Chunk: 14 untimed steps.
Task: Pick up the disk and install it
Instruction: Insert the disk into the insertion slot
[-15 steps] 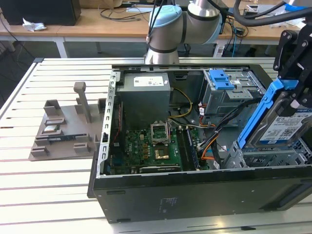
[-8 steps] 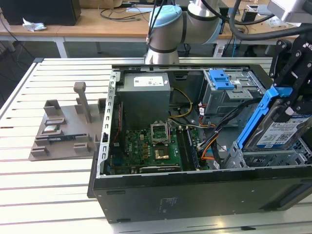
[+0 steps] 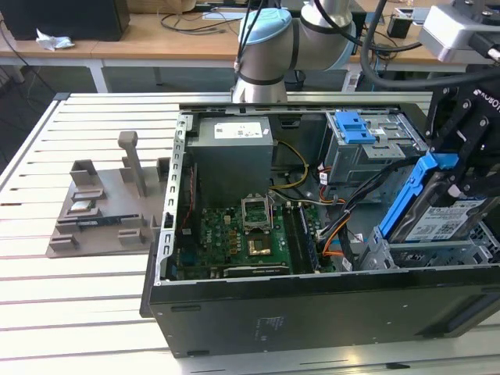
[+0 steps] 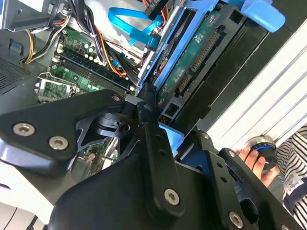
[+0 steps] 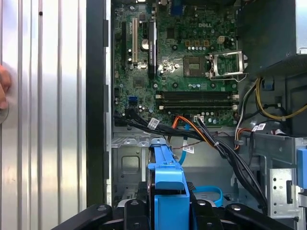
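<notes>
Claw [image 3: 459,178] is clamping the disk [image 3: 441,219] by its blue bracket [image 3: 406,195], its fingers closing on the upper end at the exterior view's right. The disk is hanging tilted, label facing out, with its lower edge dipping toward the metal drive bay [image 3: 422,254] in the near corner of the open computer case [image 3: 312,308] (whether it is touching the bay I cannot tell). In the first wrist view the bracket [image 5: 165,179] is sitting between the black fingers, and bundled cables [image 5: 211,139] are running between it and the green circuit board [image 5: 192,62]. In the second wrist view the disk [image 4: 201,48] is showing its green underside, edged in blue.

The case is lying on its side on the slatted white surface [image 3: 78,312]. Inside it a grey power box [image 3: 230,156] is sitting at the far side, and a metal cage [image 3: 367,160] with a blue latch [image 3: 351,125] is standing beside it. A grey stand [image 3: 101,207] is resting on the surface at the exterior view's left, apart from the case. A person's hand [image 4: 252,158] is lying just outside the case's wall.
</notes>
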Available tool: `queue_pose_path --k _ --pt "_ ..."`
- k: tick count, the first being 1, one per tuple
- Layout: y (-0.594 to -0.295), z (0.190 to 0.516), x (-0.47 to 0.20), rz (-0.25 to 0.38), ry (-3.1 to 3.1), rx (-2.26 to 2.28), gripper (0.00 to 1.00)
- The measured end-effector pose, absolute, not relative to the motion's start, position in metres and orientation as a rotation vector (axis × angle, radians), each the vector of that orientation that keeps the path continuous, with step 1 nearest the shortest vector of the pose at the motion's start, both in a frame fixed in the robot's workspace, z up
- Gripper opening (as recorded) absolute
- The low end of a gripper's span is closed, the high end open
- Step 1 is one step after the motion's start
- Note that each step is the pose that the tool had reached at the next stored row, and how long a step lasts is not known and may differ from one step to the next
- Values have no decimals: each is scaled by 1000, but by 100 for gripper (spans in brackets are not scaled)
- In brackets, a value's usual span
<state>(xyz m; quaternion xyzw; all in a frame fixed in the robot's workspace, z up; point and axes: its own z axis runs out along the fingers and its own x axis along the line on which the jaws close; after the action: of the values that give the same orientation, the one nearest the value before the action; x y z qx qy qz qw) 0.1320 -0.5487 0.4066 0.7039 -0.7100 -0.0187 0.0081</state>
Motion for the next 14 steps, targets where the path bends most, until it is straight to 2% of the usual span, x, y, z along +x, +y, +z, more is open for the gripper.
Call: queue_pose_path --k 7,8,9,10,11,14 --pt "-549 406 132 -59 -2219 2200 36" --pt "-549 406 132 -58 -2219 2200 38" --pt "-549 406 132 -58 -2219 2200 43" --pt "-549 406 132 -58 -2219 2200 43" --pt "-549 406 132 -58 -2219 2200 50" --pt "-549 406 132 -58 -2219 2200 50"
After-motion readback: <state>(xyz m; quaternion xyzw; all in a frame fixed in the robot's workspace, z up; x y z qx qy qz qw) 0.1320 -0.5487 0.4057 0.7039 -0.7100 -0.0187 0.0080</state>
